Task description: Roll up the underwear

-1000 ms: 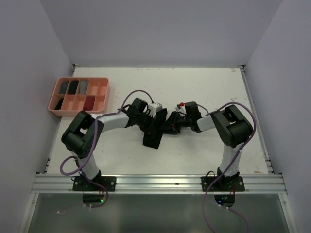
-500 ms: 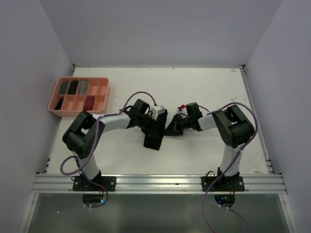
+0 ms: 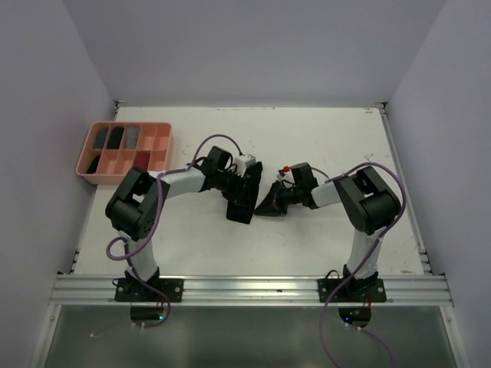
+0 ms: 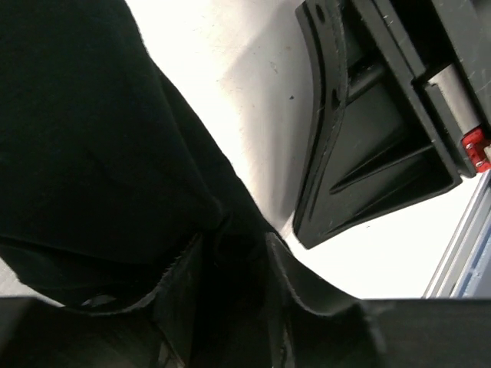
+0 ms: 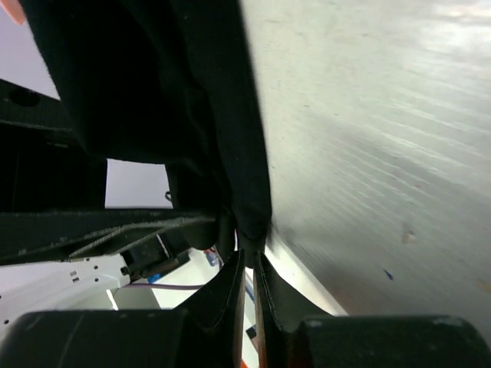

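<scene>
Mid-table, R claw (image 5: pixel 247 257) pinches edge of black underwear (image 5: pixel 138 84), far from tray (image 3: pixel 103 179).

walls: three plain pale lilac-grey wall panels, back (image 3: pixel 253 46), left (image 3: pixel 46 115), right (image 3: pixel 453 115); they box the table in and meet at straight corner seams
table: flat white matt tabletop (image 3: pixel 322 138), lightly scuffed, a few small dark specks
side edge: thin grey metal strip (image 3: pixel 405 192) along the tabletop's right side
near edge: silver aluminium extrusion rail (image 3: pixel 253 290) across the full width
below rail: dark glossy greenish panel (image 3: pixel 253 337), reflective
light: diffuse, from above; soft short shadows; pale glare streaks on the tabletop in the right wrist view
</scene>
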Tool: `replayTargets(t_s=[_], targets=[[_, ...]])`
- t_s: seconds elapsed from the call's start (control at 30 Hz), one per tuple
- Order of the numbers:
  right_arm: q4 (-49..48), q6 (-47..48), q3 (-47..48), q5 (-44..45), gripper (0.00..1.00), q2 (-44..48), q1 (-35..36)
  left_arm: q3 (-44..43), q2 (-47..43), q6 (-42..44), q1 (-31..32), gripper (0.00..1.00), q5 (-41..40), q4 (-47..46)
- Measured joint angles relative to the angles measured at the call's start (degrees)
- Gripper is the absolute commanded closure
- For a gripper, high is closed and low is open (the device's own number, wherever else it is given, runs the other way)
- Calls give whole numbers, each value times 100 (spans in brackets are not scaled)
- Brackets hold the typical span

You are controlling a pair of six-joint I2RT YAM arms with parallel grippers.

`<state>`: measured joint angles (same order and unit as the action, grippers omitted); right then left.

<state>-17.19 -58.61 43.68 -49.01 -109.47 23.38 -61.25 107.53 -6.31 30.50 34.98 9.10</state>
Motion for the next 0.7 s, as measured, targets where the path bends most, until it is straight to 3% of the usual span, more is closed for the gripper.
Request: replayTargets(t_s=[0.43,0.7], targets=[[-776,-634,0,7,87,-48,116,-9,-1141,-7,2,53,-208,363],[-791,-605,46,151,88,-304,262,-33,-1187,46,151,53,-651,772]])
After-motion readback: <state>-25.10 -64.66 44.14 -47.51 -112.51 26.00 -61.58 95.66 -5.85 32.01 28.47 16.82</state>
